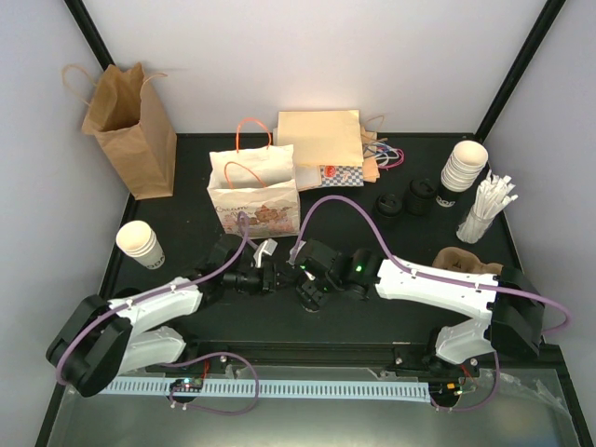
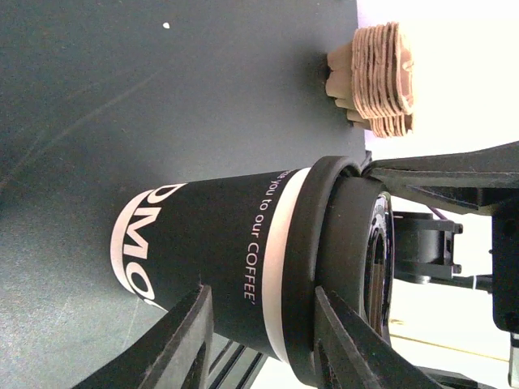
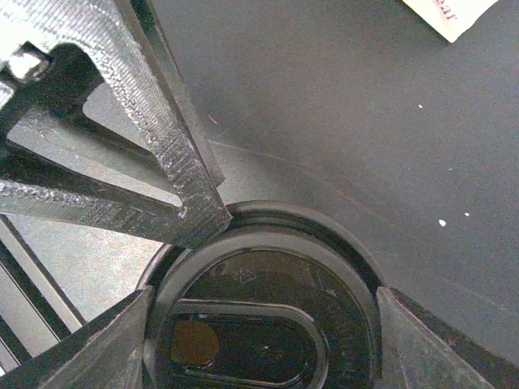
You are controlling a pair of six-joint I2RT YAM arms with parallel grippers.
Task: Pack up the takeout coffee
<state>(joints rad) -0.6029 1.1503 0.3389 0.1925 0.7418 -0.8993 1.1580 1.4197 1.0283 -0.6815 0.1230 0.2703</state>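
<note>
- Paper takeout coffee (image 2: 219, 243), dark print with white bands, black lid (image 2: 324, 235) seated. Upright on black table (image 2: 122, 97), just at near side of printed white bag (image 1: 253, 196), flanked by both grippers. Not yet packed.
- Right gripper (image 3: 266, 296): down over cup from above. Fingers (image 3: 89, 356) spread wide, one on each side of lid rim and seemingly pressed against it. Judged a top grip, suited to lifting straight up and over bag's mouth.
- Left gripper (image 2: 261, 304): level at cup's flank, below bag's right corner. Fingers apart, one at printed wall, other at lid-rim height, stacked along cup's height rather than round it. Nothing clamped between; contact uncertain. Judged a brace against tipping.
- Printed white bag: standing, mouth open, orange handles raised. Likely destination, hence cup staged close before it.
- Brown carrier stack (image 1: 466, 261): well to right of bag, apart from both grippers.
- Lidless cream cups (image 1: 140, 244): to left of bag, likewise apart.
</note>
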